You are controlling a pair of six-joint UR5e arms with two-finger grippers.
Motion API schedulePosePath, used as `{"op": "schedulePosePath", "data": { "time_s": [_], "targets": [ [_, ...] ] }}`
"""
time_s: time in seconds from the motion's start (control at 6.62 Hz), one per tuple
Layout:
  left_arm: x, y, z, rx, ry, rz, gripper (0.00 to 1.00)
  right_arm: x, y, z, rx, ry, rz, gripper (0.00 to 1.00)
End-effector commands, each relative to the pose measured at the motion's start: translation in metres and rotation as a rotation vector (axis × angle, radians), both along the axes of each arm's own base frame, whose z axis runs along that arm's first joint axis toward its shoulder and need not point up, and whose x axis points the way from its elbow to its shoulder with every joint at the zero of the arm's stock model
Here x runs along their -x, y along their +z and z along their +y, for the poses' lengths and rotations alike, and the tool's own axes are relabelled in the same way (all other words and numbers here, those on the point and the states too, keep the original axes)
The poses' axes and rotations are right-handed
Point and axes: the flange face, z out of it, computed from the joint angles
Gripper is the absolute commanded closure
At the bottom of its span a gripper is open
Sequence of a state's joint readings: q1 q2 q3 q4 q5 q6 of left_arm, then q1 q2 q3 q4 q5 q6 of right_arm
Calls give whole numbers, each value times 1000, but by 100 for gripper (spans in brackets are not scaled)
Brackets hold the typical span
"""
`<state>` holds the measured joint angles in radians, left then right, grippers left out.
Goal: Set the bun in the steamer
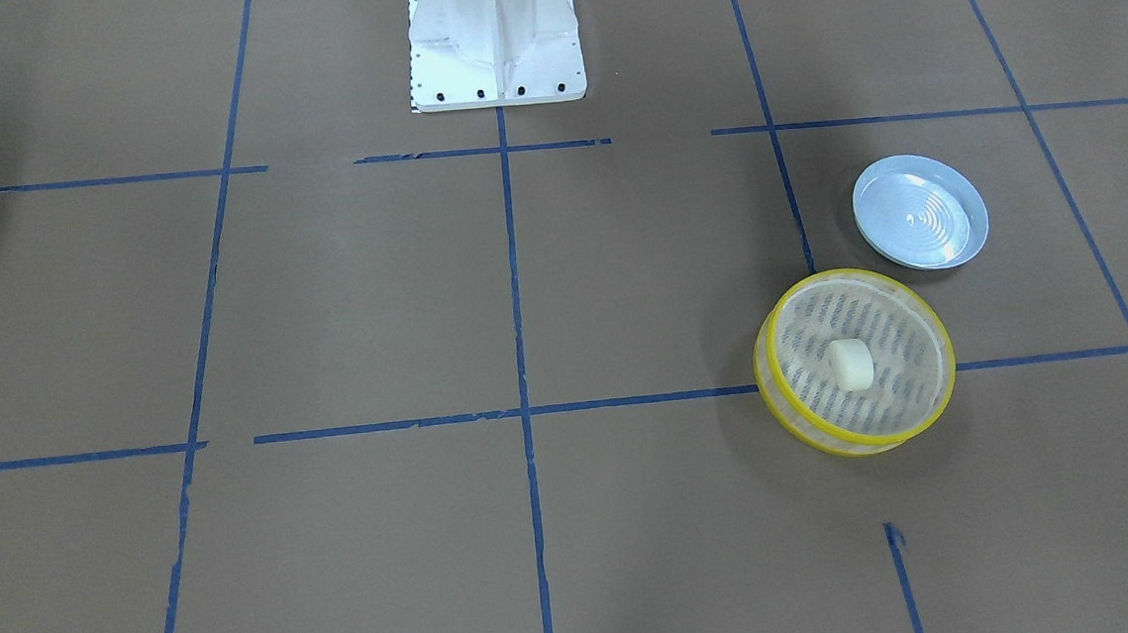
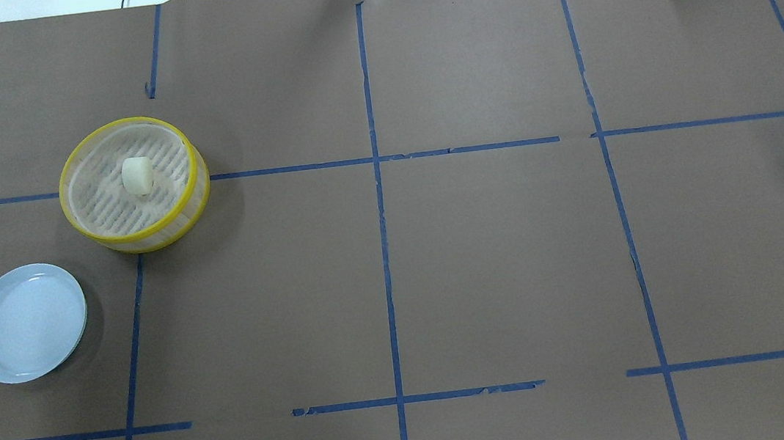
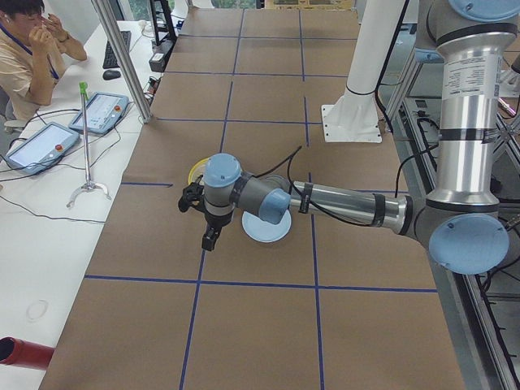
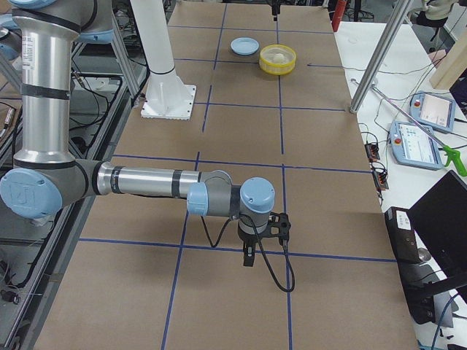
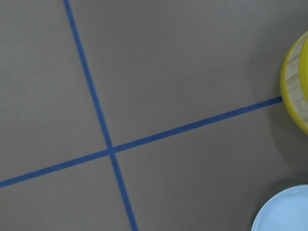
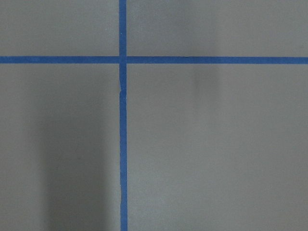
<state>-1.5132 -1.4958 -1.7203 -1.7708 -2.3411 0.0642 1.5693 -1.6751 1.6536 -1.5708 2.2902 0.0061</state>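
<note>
The cream-white bun (image 1: 851,365) lies on the slotted floor of the yellow-rimmed steamer (image 1: 895,331), near its middle. Both also show in the overhead view, the bun (image 2: 137,176) inside the steamer (image 2: 102,203), and far off in the right side view (image 4: 278,61). My left gripper (image 3: 210,238) hangs above the table beside the steamer and plate; it shows only in the left side view, and it is open. My right gripper (image 4: 248,257) hangs over bare table far from the steamer; it is open too. The left wrist view catches the steamer's edge (image 5: 293,91).
An empty pale-blue plate (image 1: 919,212) sits on the table next to the steamer, also in the overhead view (image 2: 27,322) and the left wrist view (image 5: 288,211). The white robot base (image 1: 495,43) stands at the table's robot side. Operators' tablets and cables lie beyond the far edge (image 3: 49,142).
</note>
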Motion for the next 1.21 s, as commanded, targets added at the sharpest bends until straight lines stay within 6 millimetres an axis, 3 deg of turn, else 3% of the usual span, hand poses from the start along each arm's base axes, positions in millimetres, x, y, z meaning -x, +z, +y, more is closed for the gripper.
{"op": "schedulePosePath", "data": {
  "time_s": [0.0, 0.6, 0.75, 1.06],
  "targets": [
    [49, 33, 28, 150, -4, 18, 0, 0, 0, 0, 0, 0, 0, 0],
    [50, 51, 46, 298, -8, 12, 0, 0, 0, 0, 0, 0, 0, 0],
    [47, 69, 63, 334, -5, 22, 0, 0, 0, 0, 0, 0, 0, 0],
    [46, 66, 60, 308, -4, 28, 0, 0, 0, 0, 0, 0, 0, 0]
  ]
}}
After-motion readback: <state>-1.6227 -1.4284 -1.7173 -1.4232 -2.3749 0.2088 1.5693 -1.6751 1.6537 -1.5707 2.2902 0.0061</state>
